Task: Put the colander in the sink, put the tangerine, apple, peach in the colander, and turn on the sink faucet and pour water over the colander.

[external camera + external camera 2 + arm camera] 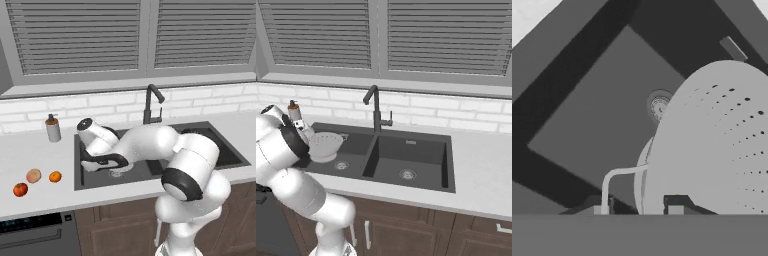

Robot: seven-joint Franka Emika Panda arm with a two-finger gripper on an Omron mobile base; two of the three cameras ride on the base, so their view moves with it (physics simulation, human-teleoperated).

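The white-grey perforated colander (712, 145) stands in the left basin of the dark sink (406, 155), beside its steel drain (659, 106). My gripper (639, 210) is open at the colander's rim beside its thin side handle (612, 177). From the right base view the colander (325, 145) sits low inside the left basin, close to my hand. On the counter left of the sink lie the red apple (20, 189), the pale peach (33, 175) and the orange tangerine (55, 176). The black sink faucet (151, 102) stands behind the divider, with no water running.
A grey soap dispenser (53, 128) stands on the counter behind the sink's left corner. My own arm (150, 142) stretches across the left basin. The right basin (408, 162) holds only its drain. A white tiled wall and window blinds close the back.
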